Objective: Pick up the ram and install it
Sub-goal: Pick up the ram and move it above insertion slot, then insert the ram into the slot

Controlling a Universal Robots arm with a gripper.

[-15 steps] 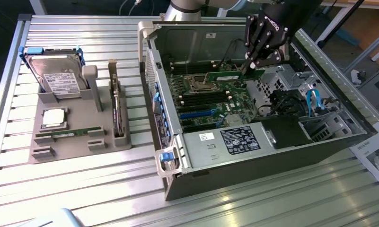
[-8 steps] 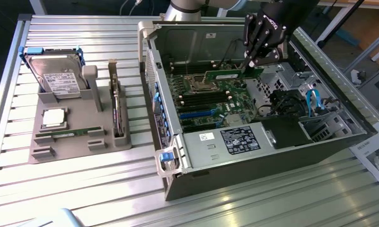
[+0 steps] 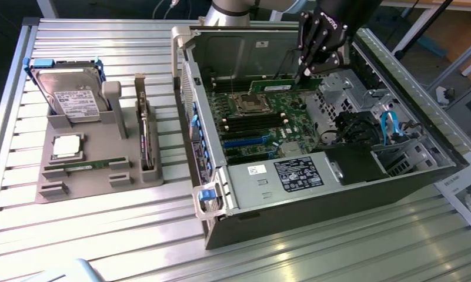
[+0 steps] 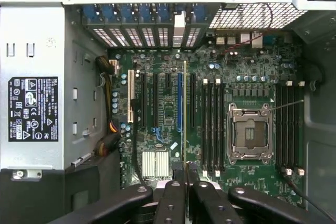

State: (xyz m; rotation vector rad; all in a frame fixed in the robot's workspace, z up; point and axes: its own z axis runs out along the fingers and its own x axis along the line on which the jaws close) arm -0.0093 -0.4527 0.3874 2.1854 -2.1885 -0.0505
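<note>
The ram is a slim green strip, and my gripper is shut on its end nearest the exterior view's right. It hangs level over the open computer case, high above the motherboard and near the case's middle. In the wrist view the ram appears edge-on as a thin line running out from between my black fingers. It lies over the board between the blue slot and the black memory slots. The processor socket is beside those slots.
A grey holder on the exterior view's left carries a hard drive, a square silver chip, a green strip and an upright card. The case walls, drive cage and power supply hem in the board.
</note>
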